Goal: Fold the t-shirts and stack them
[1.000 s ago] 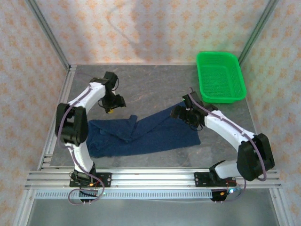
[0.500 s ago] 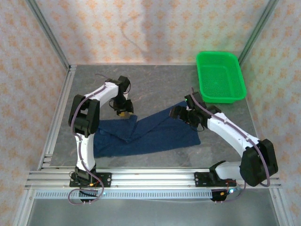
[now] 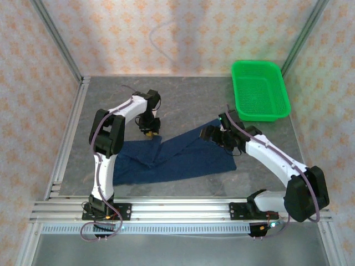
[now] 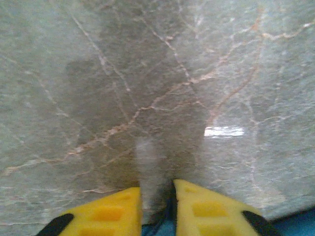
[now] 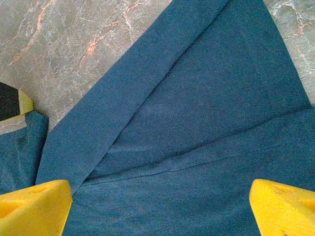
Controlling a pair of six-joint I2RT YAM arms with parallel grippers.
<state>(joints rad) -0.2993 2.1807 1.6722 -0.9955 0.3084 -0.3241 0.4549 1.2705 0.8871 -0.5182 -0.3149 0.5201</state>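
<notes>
You see t-shirt (image 3: 183, 158) spread flat on table (image 3: 183, 102) | left gripper (image 4: 156, 189) at its far edge, fingers narrow, pinching blue cloth | right gripper (image 5: 160, 206) over its right end, fingers wide apart, holding nothing

Robot test cell in a lab — aluminium frame rails (image 3: 183, 210), marble-look tabletop (image 3: 183, 102), patterned backdrop walls (image 3: 166, 33)

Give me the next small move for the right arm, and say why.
Probably lower the right gripper and close it on the t-shirt beneath it. Its jaws stand wide above the cloth, while the left gripper looks pinched on the shirt's far edge, so both ends would then be held for folding.
</notes>
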